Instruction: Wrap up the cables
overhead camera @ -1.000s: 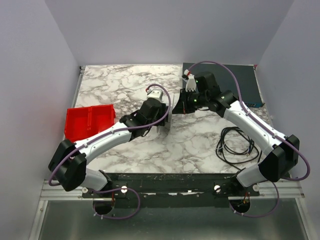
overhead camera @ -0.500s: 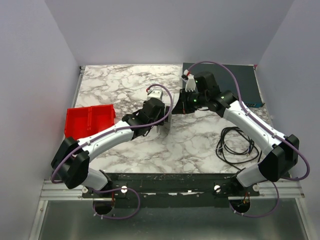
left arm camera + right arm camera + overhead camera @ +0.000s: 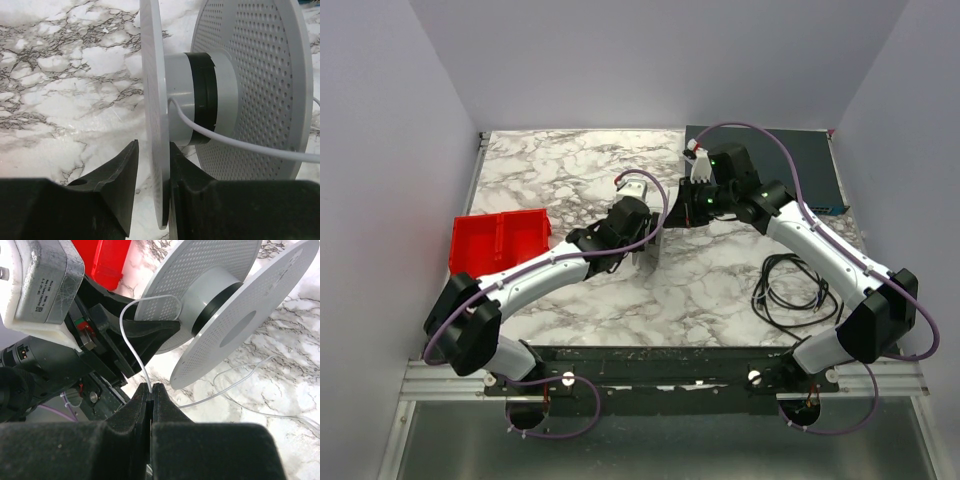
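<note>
A grey spool (image 3: 195, 100) with two perforated flanges and a black band on its hub stands on edge mid-table (image 3: 657, 238). My left gripper (image 3: 152, 150) straddles its near flange (image 3: 152, 90) and is closing on it. A thin white cable (image 3: 240, 142) runs from the hub. My right gripper (image 3: 150, 386) is shut on this white cable (image 3: 131, 345) just in front of the spool (image 3: 210, 295); in the top view it (image 3: 688, 208) sits right of the spool. More white cable lies slack on the marble (image 3: 235, 377).
A red bin (image 3: 500, 245) sits at the left table edge. A coil of black cable (image 3: 795, 290) lies at the right front. A dark flat box (image 3: 810, 165) occupies the back right corner. Walls close in on both sides.
My left arm has shifted slightly to the right with the spool. My right arm has stayed in place, still pinching the white cable.
</note>
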